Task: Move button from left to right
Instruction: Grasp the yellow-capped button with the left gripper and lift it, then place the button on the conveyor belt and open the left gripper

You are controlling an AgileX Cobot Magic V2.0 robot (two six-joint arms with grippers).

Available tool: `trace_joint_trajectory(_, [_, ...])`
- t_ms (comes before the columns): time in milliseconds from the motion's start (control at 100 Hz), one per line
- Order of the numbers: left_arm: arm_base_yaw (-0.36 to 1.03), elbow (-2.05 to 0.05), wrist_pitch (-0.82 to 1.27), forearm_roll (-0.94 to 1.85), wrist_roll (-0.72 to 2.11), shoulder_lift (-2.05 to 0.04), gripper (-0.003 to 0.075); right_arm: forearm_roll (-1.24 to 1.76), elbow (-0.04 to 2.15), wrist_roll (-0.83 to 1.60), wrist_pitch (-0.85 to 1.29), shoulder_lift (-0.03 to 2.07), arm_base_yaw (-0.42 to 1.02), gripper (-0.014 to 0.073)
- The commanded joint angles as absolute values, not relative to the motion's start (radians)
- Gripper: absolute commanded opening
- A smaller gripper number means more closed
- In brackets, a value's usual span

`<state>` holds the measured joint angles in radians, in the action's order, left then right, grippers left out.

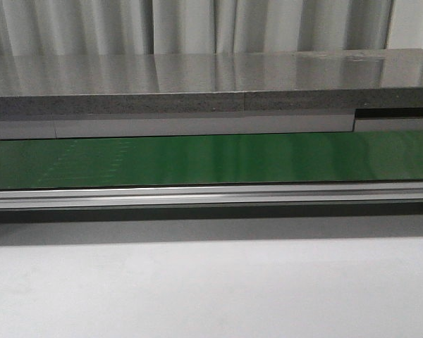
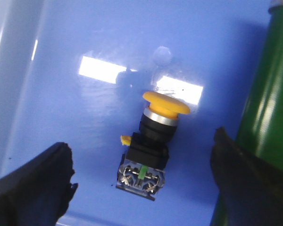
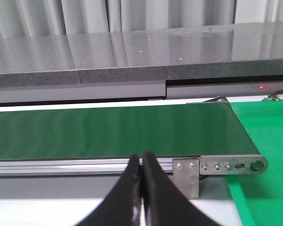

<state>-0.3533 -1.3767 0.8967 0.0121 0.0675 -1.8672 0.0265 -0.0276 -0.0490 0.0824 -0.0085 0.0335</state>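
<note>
The left gripper (image 2: 141, 181) is spread wide, its black fingers (image 2: 35, 181) released on either side of the small push-button switch with a round yellow mushroom cap and black blocky body (image 2: 148, 148), touching nothing. The button lies tilted on the floor of a glossy blue plastic bin (image 2: 85, 37), seemingly near its wall beside the green conveyor belt (image 1: 211, 158). The right gripper (image 3: 141, 197) is clenched on nothing, fingertips pressed together before the belt's aluminium rail (image 3: 61, 165). Beyond runs a grey stone-like ledge (image 1: 197, 88).
</note>
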Motion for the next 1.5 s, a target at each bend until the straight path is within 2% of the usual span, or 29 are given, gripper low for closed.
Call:
trace_joint_trajectory(0, [-0.355,-1.42,0.889,0.027,0.073,-1.853,0.0578,0.022,-0.01,-0.047,0.0,-0.029,0.032,-0.0089])
trace_joint_trajectory(400, [-0.355,-1.422,0.893,0.027,0.077,-1.91,0.0575,0.022,-0.01,-0.047,0.0,-0.029,0.032,-0.0089])
trace_joint_trajectory(890, [-0.355,-1.418,0.892,0.02,0.084,-2.001,0.0518,0.022,-0.01,-0.047,0.0,-0.029,0.032,-0.0089])
trace_joint_trajectory(960, [-0.355,-1.418,0.887,0.017,0.084,-2.001,0.0478,0.022,-0.01,-0.047,0.0,-0.029,0.032,-0.0089])
trace_joint_trajectory(1030, [-0.355,-1.418,0.885,0.017,0.084,-2.001,0.04,0.022,-0.01,-0.047,0.0,-0.029,0.032,-0.0089])
trace_joint_trajectory(1150, [-0.355,-1.423,0.885,0.017,0.084,-2.001,0.0195,0.022,-0.01,-0.047,0.0,-0.029,0.032,-0.0089])
trace_joint_trajectory(1260, [-0.355,-1.456,0.91,0.017,0.084,-1.993,0.0043,0.022,-0.01,-0.047,0.0,-0.029,0.032,-0.0089])
trace_joint_trajectory(1350, [-0.353,-1.49,0.928,0.017,0.084,-1.97,-0.0013,0.022,-0.01,-0.047,0.0,-0.029,0.032,-0.0089])
trace_joint_trajectory(1490, [-0.346,-1.537,0.957,0.072,0.104,-1.91,-0.0014,0.022,-0.01,-0.047,0.0,-0.029,0.032,-0.0089])
